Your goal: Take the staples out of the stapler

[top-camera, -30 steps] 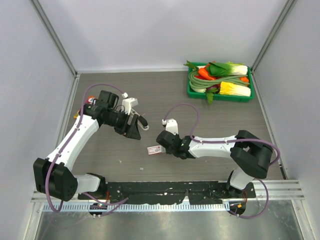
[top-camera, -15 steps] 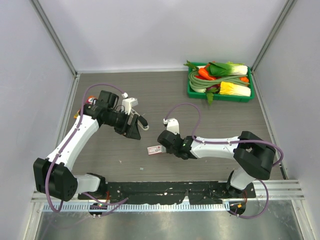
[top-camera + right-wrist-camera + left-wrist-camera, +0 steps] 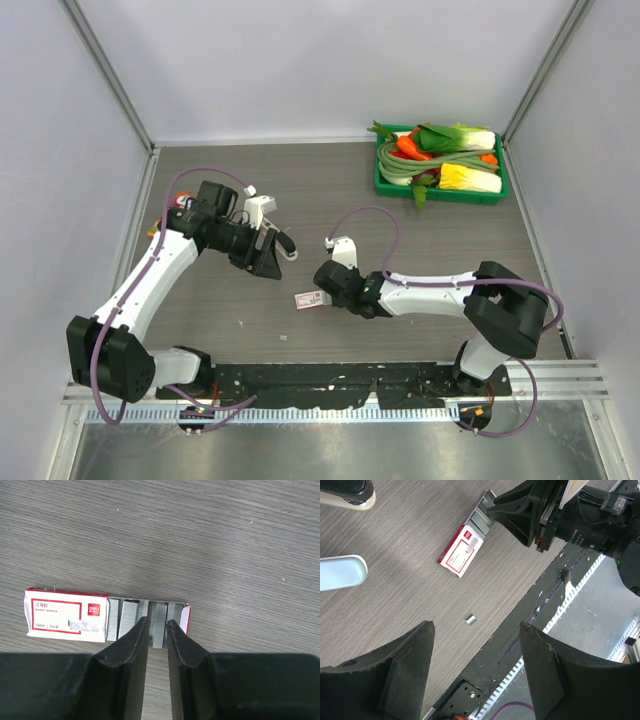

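Observation:
The stapler's pale blue top (image 3: 340, 572) pokes in at the left edge of the left wrist view, on the table beyond my left fingers. My left gripper (image 3: 476, 626) (image 3: 268, 262) hangs open above the table with nothing between its fingers. A small silvery staple piece (image 3: 471, 620) lies on the wood below it. My right gripper (image 3: 158, 621) (image 3: 322, 296) is over the open end of the pink-and-white box (image 3: 67, 612) (image 3: 306, 300). Its jaws stand narrowly apart around a strip of staples (image 3: 160, 615) lying in the box, with a thin gap on the strip's left side.
A green basket (image 3: 440, 197) of vegetables stands at the back right. The black base rail (image 3: 330, 378) runs along the near edge. Grey walls close in the left, back and right sides.
The right gripper has opened very slightly at the box's open end. The left arm and the box have not moved.

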Motion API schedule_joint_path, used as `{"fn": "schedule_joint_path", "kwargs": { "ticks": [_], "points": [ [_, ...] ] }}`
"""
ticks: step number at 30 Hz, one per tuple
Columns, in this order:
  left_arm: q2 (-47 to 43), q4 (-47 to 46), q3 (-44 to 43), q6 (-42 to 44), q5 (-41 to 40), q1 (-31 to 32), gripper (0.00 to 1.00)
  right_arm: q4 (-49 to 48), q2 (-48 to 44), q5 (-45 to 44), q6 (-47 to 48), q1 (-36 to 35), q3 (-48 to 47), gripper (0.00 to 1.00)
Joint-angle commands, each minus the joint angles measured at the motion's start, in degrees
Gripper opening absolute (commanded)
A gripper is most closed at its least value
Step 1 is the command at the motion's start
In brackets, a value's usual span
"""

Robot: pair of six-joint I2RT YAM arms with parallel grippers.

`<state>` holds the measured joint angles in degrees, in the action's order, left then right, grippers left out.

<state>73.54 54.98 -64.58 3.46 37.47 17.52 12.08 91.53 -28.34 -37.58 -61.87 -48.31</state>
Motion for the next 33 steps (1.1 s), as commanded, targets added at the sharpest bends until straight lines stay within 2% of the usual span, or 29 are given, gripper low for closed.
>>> {"fn": "schedule_joint_path", "kwargs": {
  "ticks": [1, 5, 15, 33],
  "points": [
    [-1.64, 0.04, -0.38, 0.49, 0.14, 0.15, 0.73, -0.12, 1.55, -0.49, 0.05, -0.01, -2.83, 0.27],
    [-1.73, 0.04, -0.29, 0.58, -0.03, 0.15, 0.72, -0.04, 1.55, -0.40, 0.14, 0.17, -2.75, 0.25],
    [-1.56, 0.04, -0.46, 0.49, -0.03, 0.15, 0.72, -0.83, -0.29, -0.75, -0.21, 0.25, -1.35, 0.11],
    [-0.94, -0.31, -0.29, 0.32, -0.21, 0.15, 0.72, -8.38, -8.20, 0.83, 0.76, 0.25, 5.69, 0.10]
  ]
}}
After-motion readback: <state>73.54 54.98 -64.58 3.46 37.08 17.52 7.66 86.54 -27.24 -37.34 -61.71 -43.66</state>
